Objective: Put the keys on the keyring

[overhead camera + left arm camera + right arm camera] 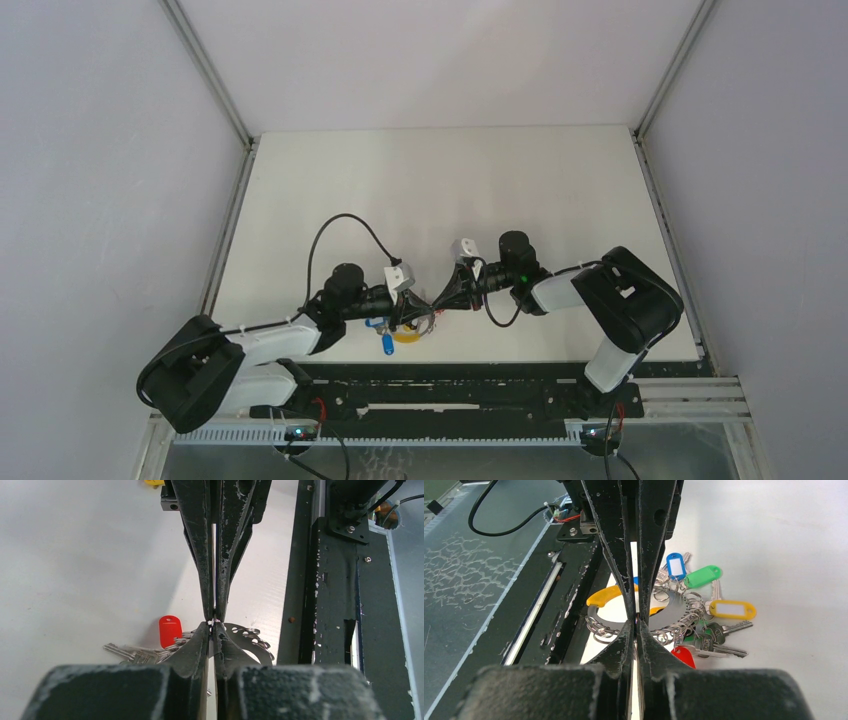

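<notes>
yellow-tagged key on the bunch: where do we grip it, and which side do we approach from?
Probably pinch the yellow tag across its two long edges. It lies flat at the bunch's outer edge, with bare table beyond it. Come down from that open side, since the keyring plate and its small rings crowd the tag's other end.

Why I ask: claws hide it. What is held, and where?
Cannot tell: left claw and right claw meet tip to tip on a silvery speck by the keyring.
</notes>
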`<state>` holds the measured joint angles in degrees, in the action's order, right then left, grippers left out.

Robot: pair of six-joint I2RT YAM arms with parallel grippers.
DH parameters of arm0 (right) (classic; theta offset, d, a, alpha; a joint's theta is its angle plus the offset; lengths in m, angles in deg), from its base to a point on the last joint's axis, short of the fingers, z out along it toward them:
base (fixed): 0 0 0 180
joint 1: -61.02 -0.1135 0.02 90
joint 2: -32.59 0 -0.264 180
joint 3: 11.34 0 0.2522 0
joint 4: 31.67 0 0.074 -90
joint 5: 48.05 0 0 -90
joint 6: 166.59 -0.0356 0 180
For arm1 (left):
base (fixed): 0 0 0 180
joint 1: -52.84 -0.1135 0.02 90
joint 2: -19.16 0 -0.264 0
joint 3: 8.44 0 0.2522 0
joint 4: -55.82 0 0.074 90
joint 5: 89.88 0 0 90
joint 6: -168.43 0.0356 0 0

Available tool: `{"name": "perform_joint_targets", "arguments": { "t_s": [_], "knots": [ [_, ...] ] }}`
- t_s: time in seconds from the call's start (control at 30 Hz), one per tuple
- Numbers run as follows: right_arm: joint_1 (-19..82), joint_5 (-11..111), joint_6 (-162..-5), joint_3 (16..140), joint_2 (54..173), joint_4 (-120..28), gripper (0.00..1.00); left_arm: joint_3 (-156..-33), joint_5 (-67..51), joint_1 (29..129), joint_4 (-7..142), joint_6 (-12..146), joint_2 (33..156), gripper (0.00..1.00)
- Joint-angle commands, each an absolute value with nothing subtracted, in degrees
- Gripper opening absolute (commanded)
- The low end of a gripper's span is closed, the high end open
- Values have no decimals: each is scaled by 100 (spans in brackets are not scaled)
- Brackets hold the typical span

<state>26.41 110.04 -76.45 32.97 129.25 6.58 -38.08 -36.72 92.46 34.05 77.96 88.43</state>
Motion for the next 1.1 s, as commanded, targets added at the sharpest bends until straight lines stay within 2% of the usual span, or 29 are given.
{"name": "perform_joint_targets", "arguments": {
  "t_s": [0.0,0.07,0.23,0.4,0.53,0.83,1.07],
  "knots": [
    [2657,11115,-7707,3477,12875,819,0,-4134,-3862,9215,3276,7854,8860,3],
    [2657,11092,-7719,3477,12874,819,0,-4126,-3875,9218,3275,7852,8846,0],
    [2712,10844,-7668,3468,12685,507,0,-4126,-3604,9219,3539,7938,8686,0],
    [2731,10135,-7361,3448,12111,-478,16,-4217,-3136,9217,4081,8029,8501,0],
    [2795,9151,-7547,3295,11538,-1200,23,-4306,-2919,9217,4420,8053,8423,0],
    [2841,6390,-8143,3310,9877,-4037,43,-4650,-2620,9238,5066,8094,8517,0],
    [3028,4875,-9168,3310,8913,-5248,49,-4867,-2507,9287,5447,8119,8665,0]
  ]
}}
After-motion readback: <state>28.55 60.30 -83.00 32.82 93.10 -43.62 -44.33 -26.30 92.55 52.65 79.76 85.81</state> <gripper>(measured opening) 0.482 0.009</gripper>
